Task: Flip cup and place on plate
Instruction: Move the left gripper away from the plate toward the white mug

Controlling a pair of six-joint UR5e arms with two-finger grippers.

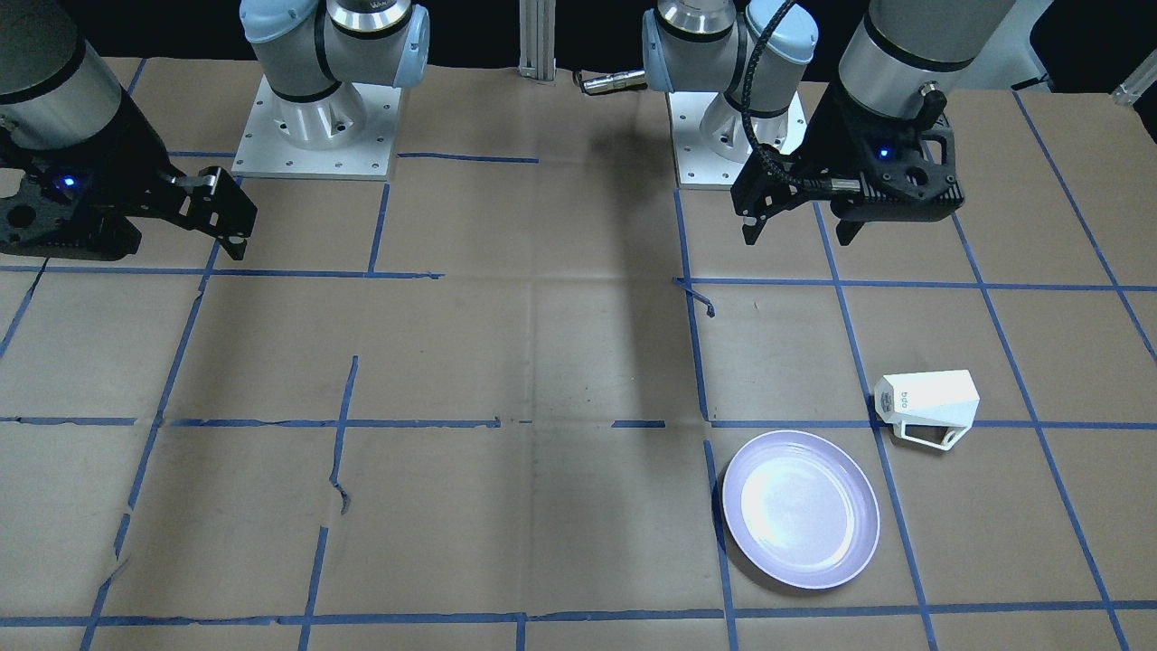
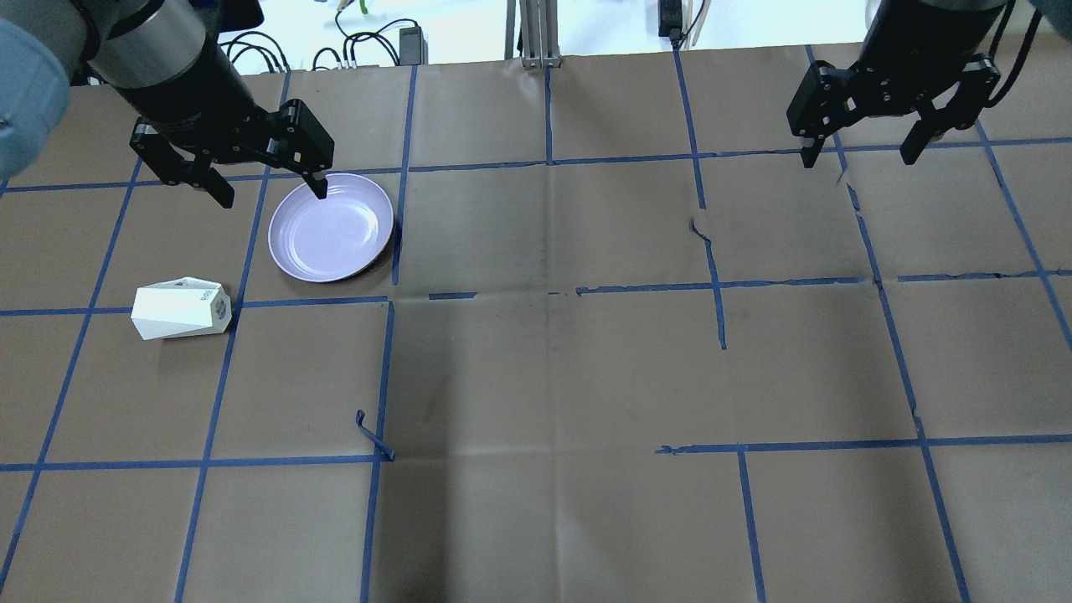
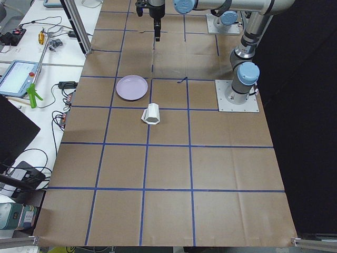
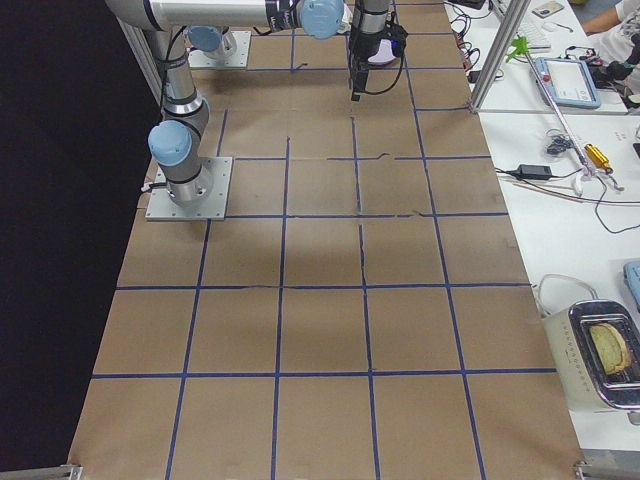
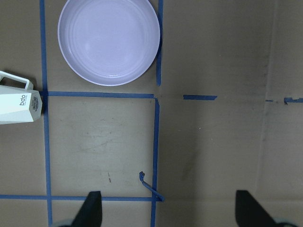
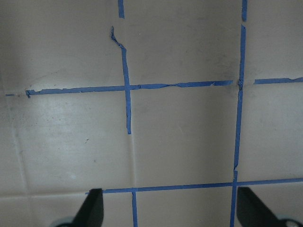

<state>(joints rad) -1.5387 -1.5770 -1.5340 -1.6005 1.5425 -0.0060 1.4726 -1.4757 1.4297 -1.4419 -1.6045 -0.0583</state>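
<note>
Faceted white cup (image 2: 180, 308) lies on its side on desk (image 2: 544, 377), near lavender plate (image 2: 335, 239), not touching. Left pincer (image 2: 273, 196) wide, empty, hangs by plate's far rim. Right pincer (image 2: 857, 159) wide, empty, well apart. Cup likely stiff, light, slick, chippable; pinch across flat facets.

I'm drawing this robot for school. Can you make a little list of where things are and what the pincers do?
cup: on its side on the table, beside the plate, not touching
plate: empty, flat on the table
left pincer: open, empty, raised above the table
right pincer: open, empty, far across the table
task: cup not yet on plate
</note>
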